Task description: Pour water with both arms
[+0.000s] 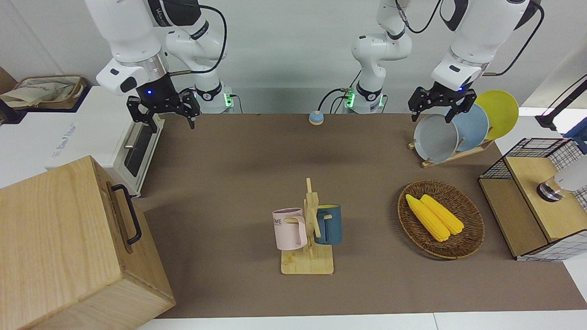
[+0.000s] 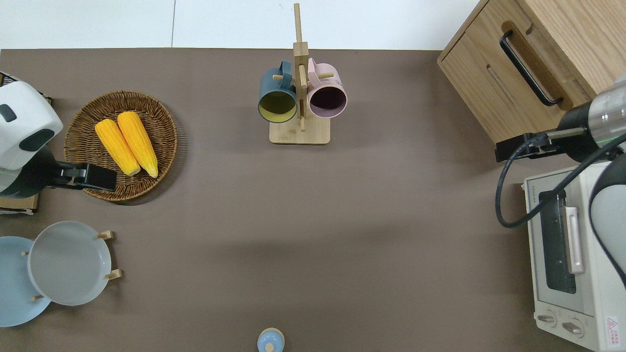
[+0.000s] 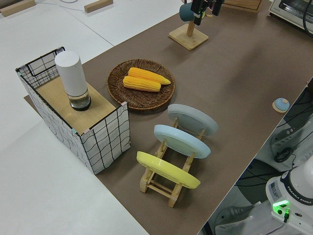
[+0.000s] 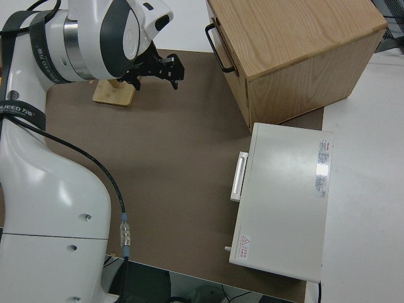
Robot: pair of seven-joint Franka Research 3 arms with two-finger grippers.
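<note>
Mugs (image 1: 306, 227) on rack mid-table, well apart from both claws, left claw (image 1: 441, 110) & right claw (image 1: 163, 115) wide, empty.

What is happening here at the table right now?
Nothing is being handled yet. The left claw and the right claw both hang open and empty in the air at their own ends of the table. The pink mug and the blue mug hang on the wooden mug rack in the middle. The white water bottle stands on the wire basket's wooden lid, untouched. Two corn cobs lie in the wicker tray.
</note>
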